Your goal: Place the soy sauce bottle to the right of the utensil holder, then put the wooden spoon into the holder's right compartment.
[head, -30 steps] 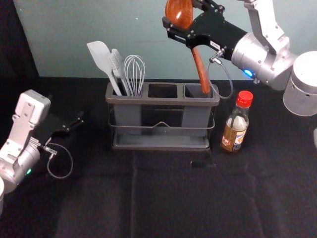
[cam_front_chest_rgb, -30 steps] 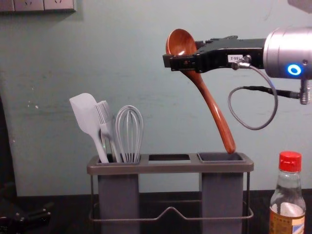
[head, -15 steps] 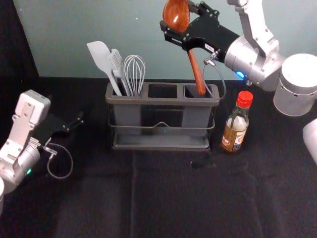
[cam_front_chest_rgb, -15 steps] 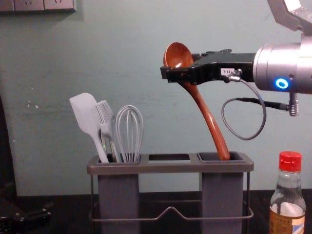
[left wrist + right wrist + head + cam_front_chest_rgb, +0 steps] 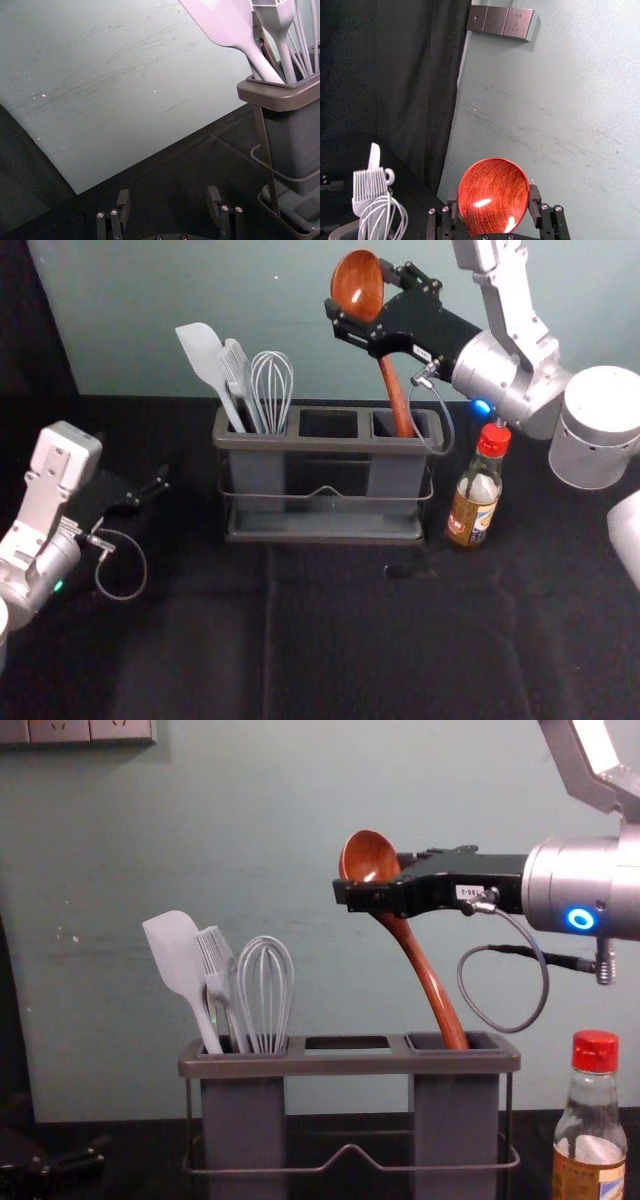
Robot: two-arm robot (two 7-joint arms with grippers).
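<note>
High over the holder's right end, my right gripper (image 5: 358, 295) is shut on the wooden spoon (image 5: 393, 390) near its bowl. In the right wrist view the bowl (image 5: 493, 195) lies between the fingers of the right gripper (image 5: 493, 200). The spoon tilts, handle down, its lower end inside the right compartment's opening (image 5: 482, 1042) in the chest view. The utensil holder (image 5: 325, 537) stands upright. Just right of it, apart, the soy sauce bottle (image 5: 474, 502) stands with its red cap on. My left gripper (image 5: 150, 485) is parked at the left, open in the left wrist view (image 5: 168, 197).
A grey spatula (image 5: 203, 355), a brush (image 5: 238, 370) and a whisk (image 5: 271, 390) stand in the holder's left compartment. The middle compartment (image 5: 328, 424) is empty. Behind the holder rises a wall (image 5: 130, 320). Black cloth (image 5: 330, 640) covers the table in front.
My right gripper has come down with the spoon and shifted slightly left. The handle's end has dropped into the right compartment's opening. The left arm, holder and bottle have stayed still.
</note>
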